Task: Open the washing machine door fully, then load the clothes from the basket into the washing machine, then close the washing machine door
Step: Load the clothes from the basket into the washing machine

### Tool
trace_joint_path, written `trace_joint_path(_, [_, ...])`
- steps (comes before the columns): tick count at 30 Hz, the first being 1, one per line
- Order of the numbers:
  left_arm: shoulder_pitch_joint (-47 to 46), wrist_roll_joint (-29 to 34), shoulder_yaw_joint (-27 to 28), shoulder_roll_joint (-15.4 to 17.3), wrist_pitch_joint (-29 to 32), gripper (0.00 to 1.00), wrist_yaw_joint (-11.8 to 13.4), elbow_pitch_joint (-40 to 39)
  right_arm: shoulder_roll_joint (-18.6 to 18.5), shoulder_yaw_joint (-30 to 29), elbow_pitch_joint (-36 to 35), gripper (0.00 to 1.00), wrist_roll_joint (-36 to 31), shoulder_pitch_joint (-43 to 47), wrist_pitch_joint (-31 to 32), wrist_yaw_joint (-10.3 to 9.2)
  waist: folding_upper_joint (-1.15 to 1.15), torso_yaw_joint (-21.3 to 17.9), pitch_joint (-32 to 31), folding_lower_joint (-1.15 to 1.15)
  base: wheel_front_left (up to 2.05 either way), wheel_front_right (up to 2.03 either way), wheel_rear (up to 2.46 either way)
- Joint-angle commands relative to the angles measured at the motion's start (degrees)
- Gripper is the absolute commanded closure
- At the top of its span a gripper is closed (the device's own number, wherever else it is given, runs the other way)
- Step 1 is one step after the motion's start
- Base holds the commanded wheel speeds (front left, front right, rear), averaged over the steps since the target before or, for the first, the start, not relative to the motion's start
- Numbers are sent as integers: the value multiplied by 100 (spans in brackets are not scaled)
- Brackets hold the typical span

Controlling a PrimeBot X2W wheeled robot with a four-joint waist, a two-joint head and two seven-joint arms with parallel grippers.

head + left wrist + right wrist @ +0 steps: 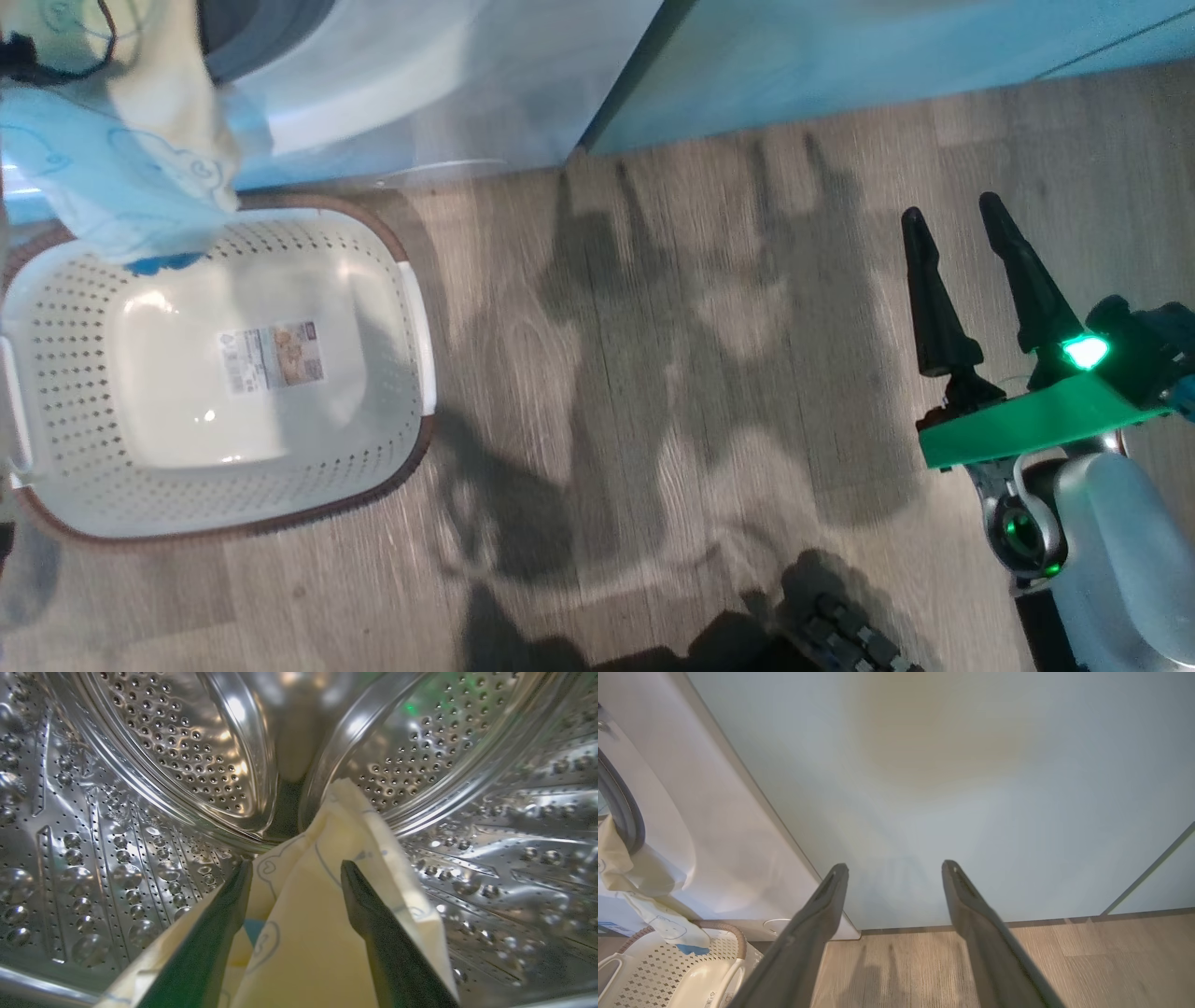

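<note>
One garment (pixel 140 159) hangs half loaded, top inside the washing machine's drum (pixel 163 732) between the left gripper's (pixel 295 872) spread fingers, tail trailing over the otherwise bare basket (pixel 415 308); the right gripper (pixel 950 205) waits open, and shutting the door looks left to do.

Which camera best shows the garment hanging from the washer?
Right wrist view: the clothes drape from the washing machine down to the basket. Head view crops them; left wrist view shows the end inside the drum.
</note>
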Motion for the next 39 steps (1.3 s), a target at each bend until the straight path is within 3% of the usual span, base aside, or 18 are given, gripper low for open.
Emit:
trace_joint_path(1, [-26, -55, -28, 186, -26, 0, -6, -112, 3, 42, -126, 0, 12, 177, -37, -16, 0, 42, -110, 0, 0, 0, 0])
trace_joint_path(17, [2074, -813, -538, -11, -29, 0, -7, -1096, -76, -37, 25, 0, -14, 711, -37, -16, 0, 308, -1245, 0, 0, 0, 0])
trace_joint_path(28, [4189, -965, 70, -168, -29, 0, 51, -2473, -129, -41, 61, 0, 34, 1105, -37, -16, 0, 454, -1944, 0, 0, 0, 0])
trace_joint_path(39, [6217, -901, 827, -673, -29, 0, 216, -4095, -120, -111, 9, 0, 67, 1337, -37, -16, 0, 487, -2153, 0, 0, 0, 0])
